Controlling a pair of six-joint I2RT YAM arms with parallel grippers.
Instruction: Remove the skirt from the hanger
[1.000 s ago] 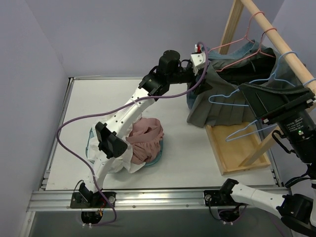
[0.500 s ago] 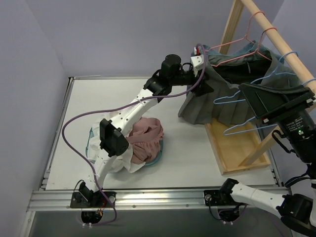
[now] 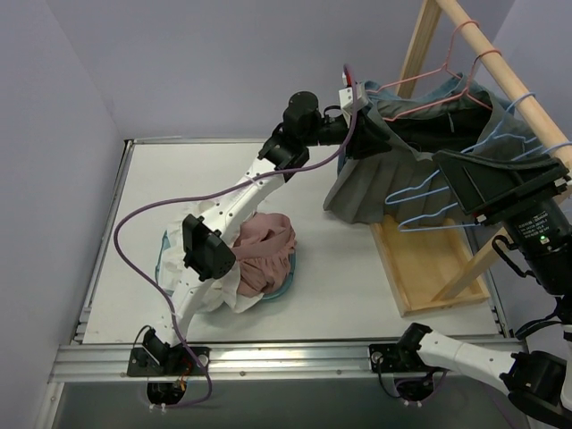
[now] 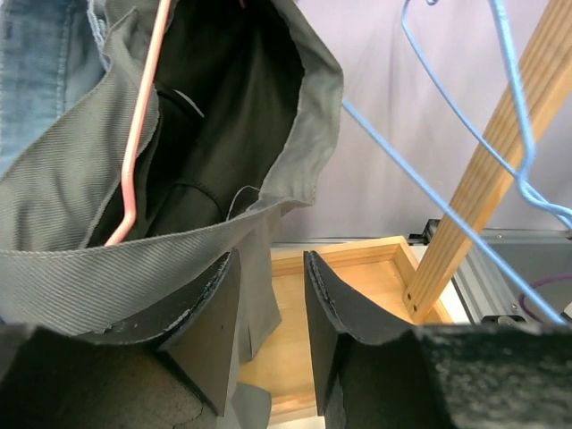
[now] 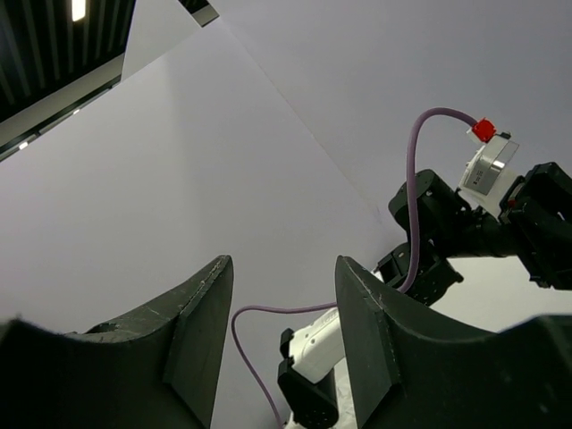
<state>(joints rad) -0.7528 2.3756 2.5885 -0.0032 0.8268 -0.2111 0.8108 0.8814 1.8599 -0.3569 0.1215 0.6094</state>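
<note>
The grey pleated skirt (image 3: 375, 188) hangs from a pink wire hanger (image 3: 420, 88) on the wooden rail (image 3: 500, 63), its waistband pulled up and left. My left gripper (image 3: 362, 130) is at that waistband. In the left wrist view the jaws (image 4: 271, 259) stand apart, with the wooden base showing between them. The skirt's waistband (image 4: 107, 259) drapes over the left finger, and the pink hanger (image 4: 143, 125) runs inside the skirt. My right gripper (image 3: 451, 179) hovers high by the rail, open and empty (image 5: 284, 264).
Several blue wire hangers (image 3: 429, 192) hang on the rail beside the skirt. A denim garment (image 3: 447, 89) hangs behind it. The rack's wooden base tray (image 3: 429, 259) lies below. A pile of pink and white clothes (image 3: 264, 246) sits mid-table.
My left gripper has moved up and slightly right at the skirt's waistband. The skirt's top rose with it, its hem swung left, and the blue hangers shifted. The right arm held still.
</note>
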